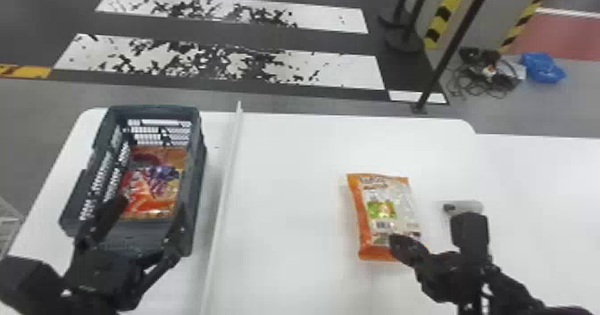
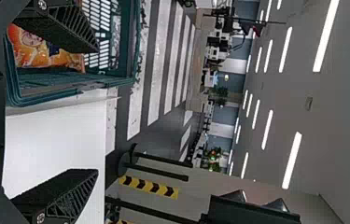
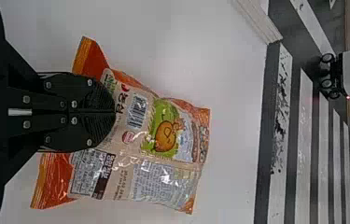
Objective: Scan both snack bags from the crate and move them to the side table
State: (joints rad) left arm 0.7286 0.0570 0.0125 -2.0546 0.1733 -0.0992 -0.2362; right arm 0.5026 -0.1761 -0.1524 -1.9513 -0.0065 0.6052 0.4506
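- Head view: a dark grey-green plastic crate (image 1: 198,158) with lattice walls sits on the left part of the white desk (image 1: 285,193).
- Shiny orange, red and purple snack packaging (image 1: 154,189) lies inside the crate; whether it is one bag or more, I cannot tell.
- The left black hand (image 1: 150,204) is at the crate's near end, its two fingers apart, with nothing between their tips.
- In the left wrist view, the left hand (image 2: 96,111) has one finger over the crate and the other over bare desk.
- A narrow white strip (image 1: 227,167) runs along the desk just beside the crate, between it and the orange-edged snack bag (image 1: 393,202).
- That bag lies flat on the desk, well apart from the crate, its pale label and barcode facing up.
- The right black hand (image 1: 397,242) is over the near end of the orange-edged bag.
- In the right wrist view, the right hand (image 3: 115,112) has its fingers together above the label; whether they touch the bag, I cannot tell.
- A small pale grey object (image 1: 468,206) with a dark end is near the bag, to its right.
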